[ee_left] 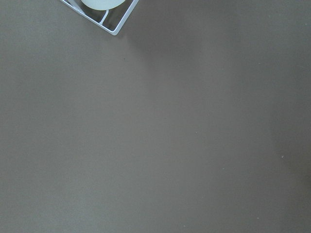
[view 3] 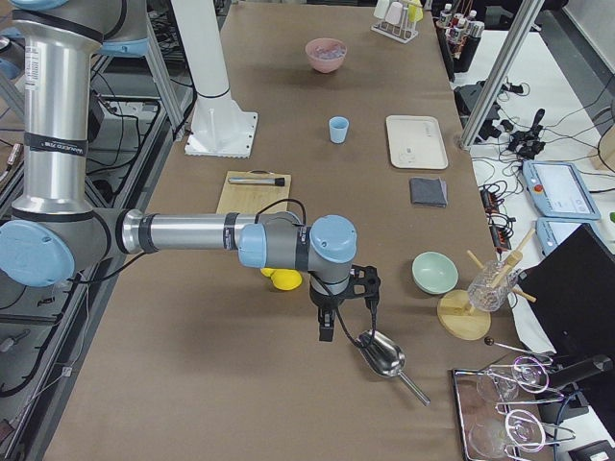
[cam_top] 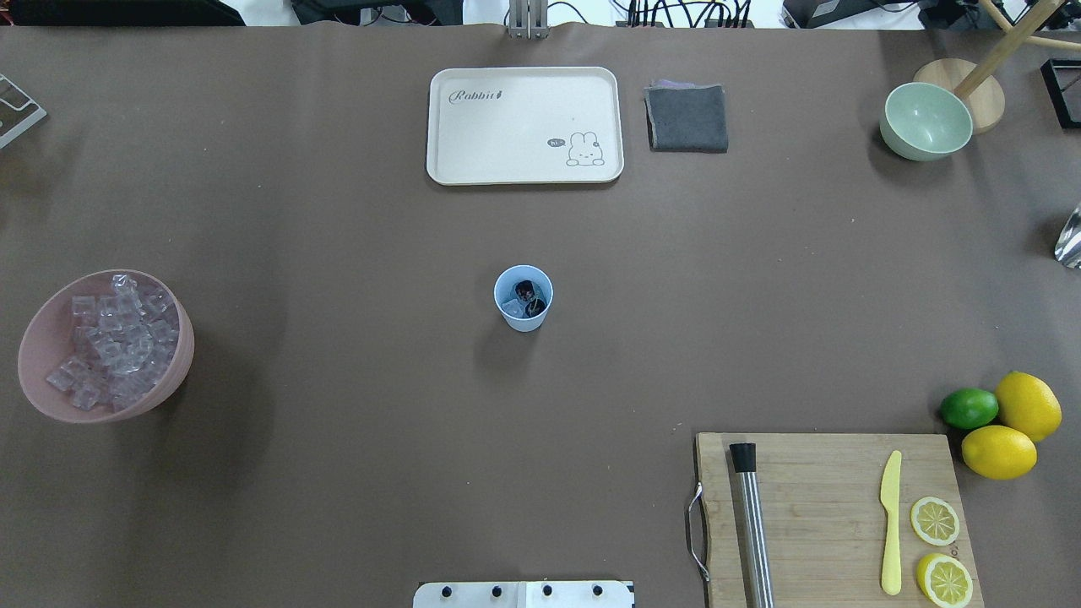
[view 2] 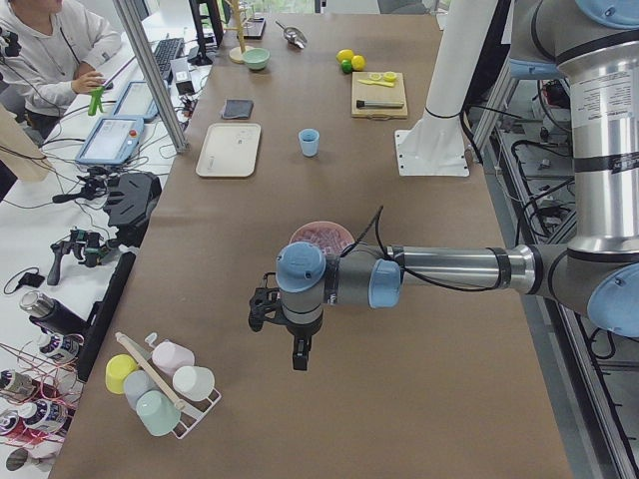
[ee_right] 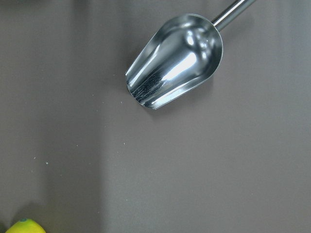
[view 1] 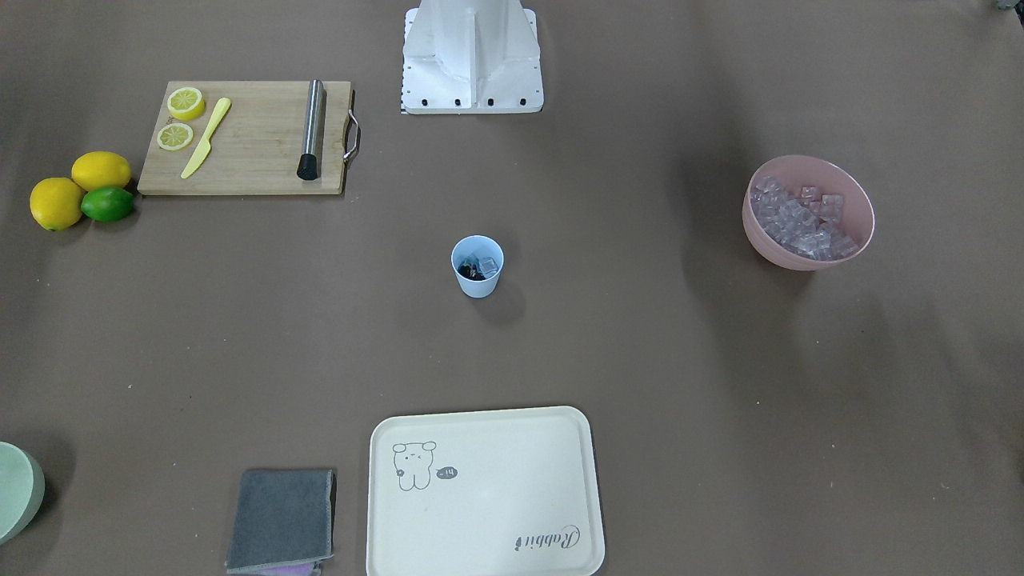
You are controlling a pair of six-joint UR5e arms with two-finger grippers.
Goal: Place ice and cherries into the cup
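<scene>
Blue plastic cup [cam_top: 523, 297] is seen at tabletop [cam_top: 338, 236] centre, ice [cam_top: 511, 306] and cherries [cam_top: 527, 293] already inside; pink bowl [cam_top: 38, 376] at its 9 o'clock in the overhead view. Opening of left end effector [view 2: 299, 356] and right end effector [view 3: 327, 328] cannot be told; both are empty. Risk: light cup tipped by an arm pass, contents spilled.

An upright light blue plastic cup [view 1: 478, 280] stands at the centre of the frame, holding dark red cherries [view 1: 468, 273] and a clear ice cube [view 1: 488, 265]. At right, a round pink bowl [view 1: 758, 236] is heaped with clear glassy ice cubes [view 1: 800, 222]. Upper left, a bamboo cutting board [view 1: 256, 156] carries two lemon halves [view 1: 186, 103], a yellow plastic knife [view 1: 206, 138] and a steel cylinder [view 1: 312, 124]. Two whole lemons [view 1: 102, 170] and a green lime [view 1: 107, 204] cluster beside it. Along the bottom lie a cream rectangular tray [view 1: 496, 512] and a folded grey cloth [view 1: 282, 516].
</scene>
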